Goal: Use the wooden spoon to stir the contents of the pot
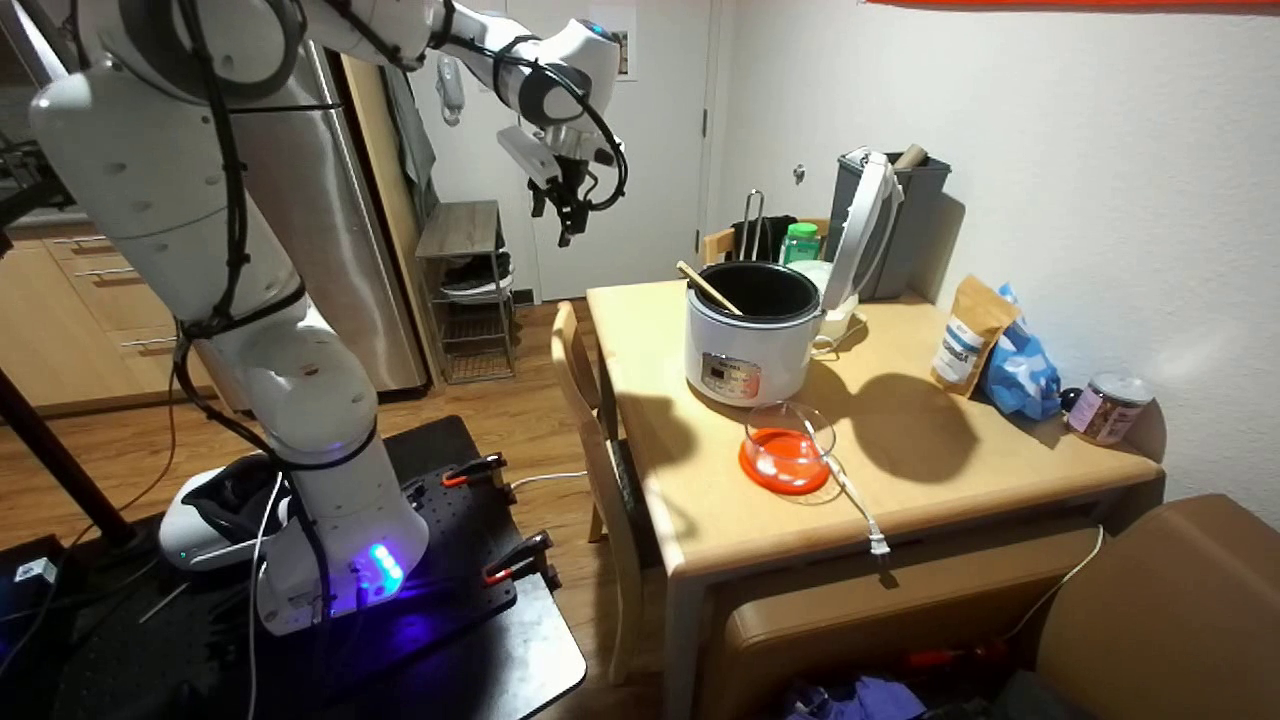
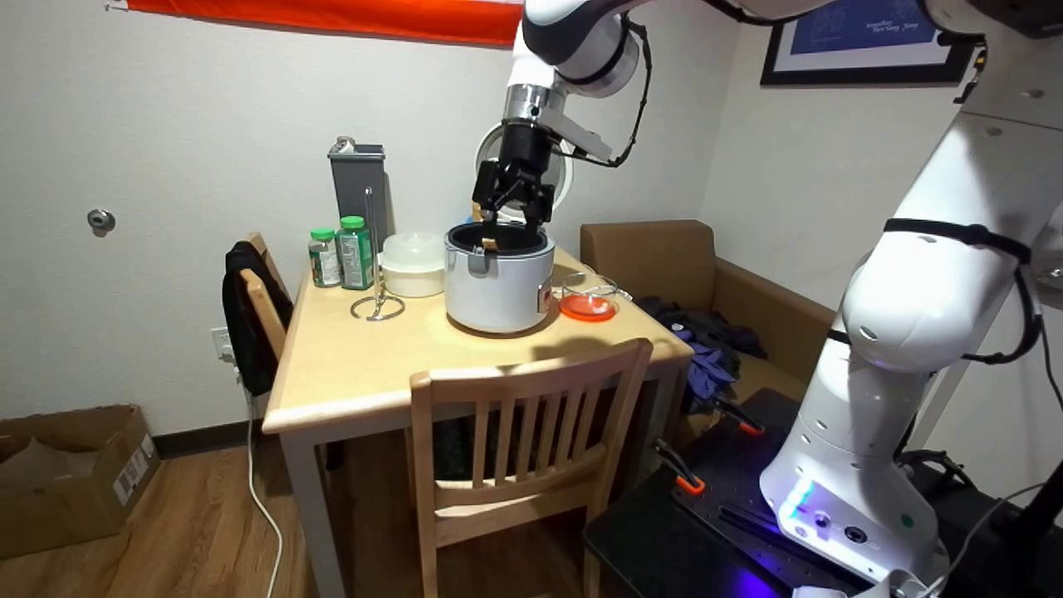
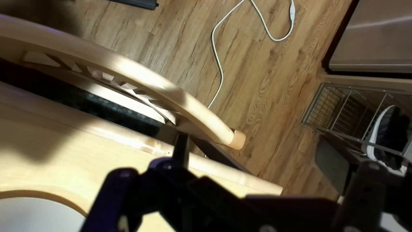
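The white pot [image 1: 745, 355] stands on the table with its lid raised; it also shows in an exterior view [image 2: 494, 291]. The wooden spoon [image 1: 708, 288] leans in it, its handle sticking out over the dark rim and its lower part hidden inside. The handle's end also shows in an exterior view [image 2: 490, 244]. My gripper [image 1: 553, 222] is open and empty, in the air higher than the pot and apart from it, out past the table's edge; it also shows in an exterior view [image 2: 512, 220]. In the wrist view the open fingers [image 3: 257, 158] have floor and table edge behind them.
The raised lid [image 1: 862, 225] stands at the pot's side. An orange dish [image 1: 757, 470] with a clear bowl and a white plug cable [image 1: 850, 490] lie beside the pot. A metal stand [image 2: 378, 307], green-lidded jars [image 2: 355, 257] and a chair [image 2: 531, 374] are near.
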`<state>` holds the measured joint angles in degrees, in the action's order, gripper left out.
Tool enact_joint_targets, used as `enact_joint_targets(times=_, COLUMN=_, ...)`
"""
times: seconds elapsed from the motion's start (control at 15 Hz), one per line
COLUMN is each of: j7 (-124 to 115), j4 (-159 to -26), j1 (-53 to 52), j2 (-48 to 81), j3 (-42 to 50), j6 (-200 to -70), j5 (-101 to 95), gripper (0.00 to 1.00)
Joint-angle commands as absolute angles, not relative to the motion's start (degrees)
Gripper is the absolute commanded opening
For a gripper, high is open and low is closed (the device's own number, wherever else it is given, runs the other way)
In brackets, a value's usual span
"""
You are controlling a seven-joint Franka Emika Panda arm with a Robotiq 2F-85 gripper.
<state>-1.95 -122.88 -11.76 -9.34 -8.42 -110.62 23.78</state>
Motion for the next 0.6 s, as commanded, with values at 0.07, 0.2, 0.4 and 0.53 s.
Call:
enact_joint_targets(times=0.07, j7=2.0, j4=-118.6, j1=-11.0, j2=-6.0, j3=-8.6, j6=-113.0, j5=22.1, gripper=1.00)
enact_joint_targets(times=0.2, j7=4.6, j4=-116.7, j1=-10.9, j2=-5.1, j3=-8.8, j6=-113.5, j5=18.5, gripper=1.00)
enact_joint_targets(times=0.4, j7=8.5, j4=-113.7, j1=-11.0, j2=-4.2, j3=-8.9, j6=-113.3, j5=12.2, gripper=1.00)
enact_joint_targets(times=0.53, j7=9.9, j4=-112.3, j1=-11.0, j2=-3.8, j3=-9.2, j6=-114.5, j5=6.9, gripper=1.00)
